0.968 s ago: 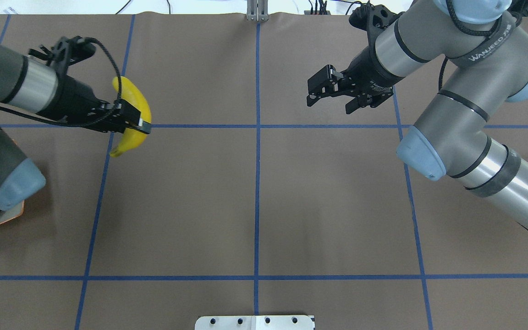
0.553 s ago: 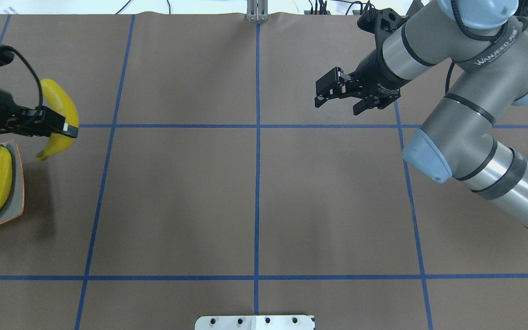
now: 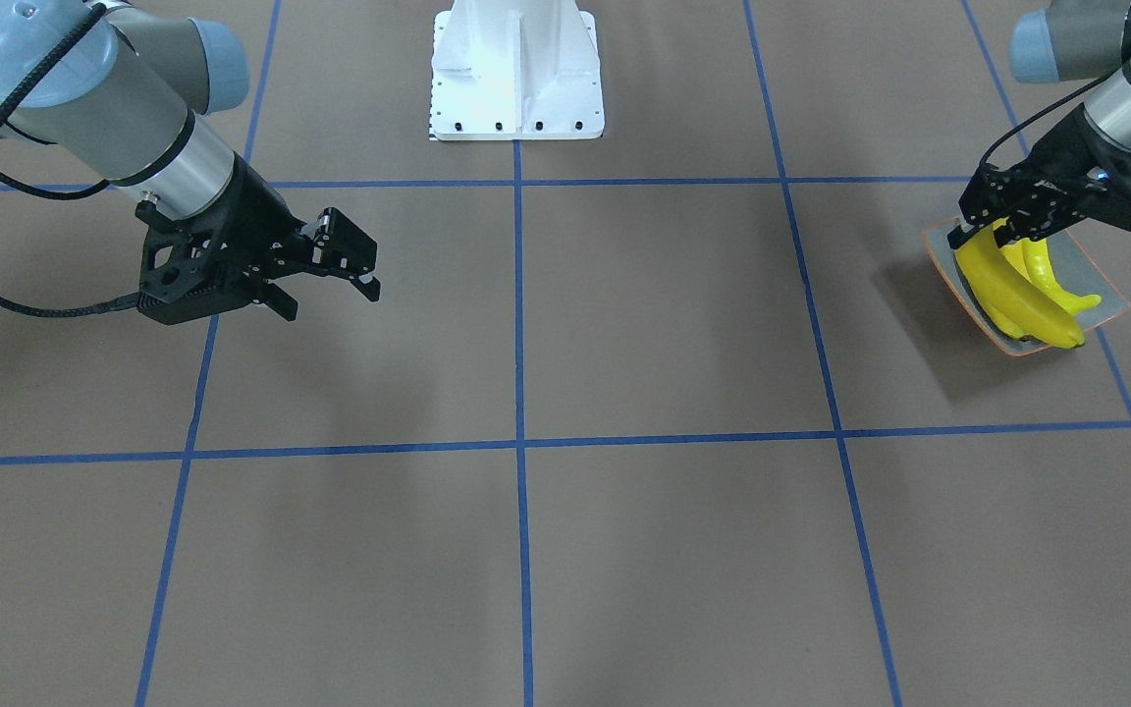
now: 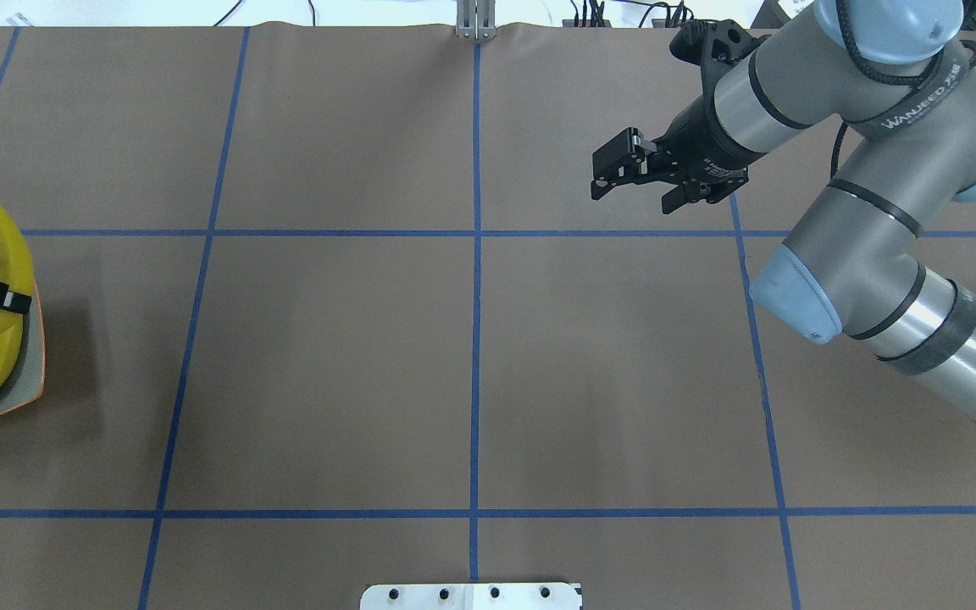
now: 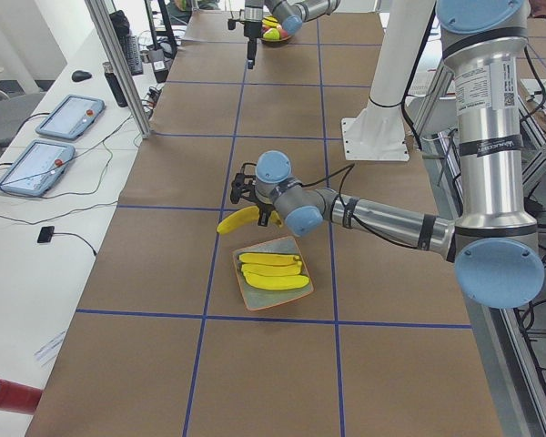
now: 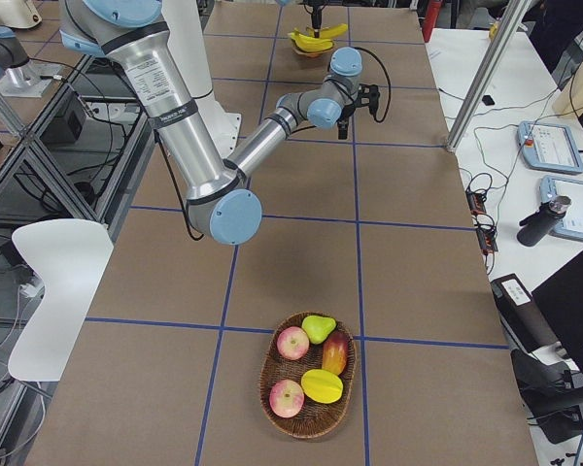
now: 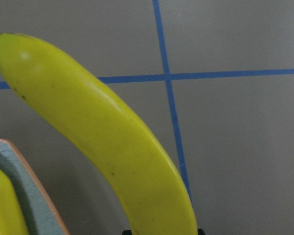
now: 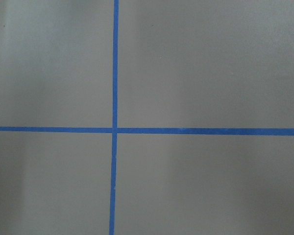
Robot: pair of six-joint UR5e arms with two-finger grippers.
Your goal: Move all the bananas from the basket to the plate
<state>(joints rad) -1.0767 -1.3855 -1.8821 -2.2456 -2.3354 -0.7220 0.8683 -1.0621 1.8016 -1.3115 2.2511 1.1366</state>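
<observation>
Front view: the left pincer (image 3: 996, 232) was clamped on one banana (image 3: 997, 285) right by the plate (image 3: 1105, 292), which had other bananas (image 3: 1054, 285) lying in it, and the right pincer (image 3: 330, 295) hung wide open with nothing in it, well away from the plate over the table (image 3: 624, 344). Overhead, the gripped banana poked out past the plate's rim. In the right side view, the basket (image 6: 266, 381) sat far from the plate, with fruit (image 6: 293, 342) in it.
</observation>
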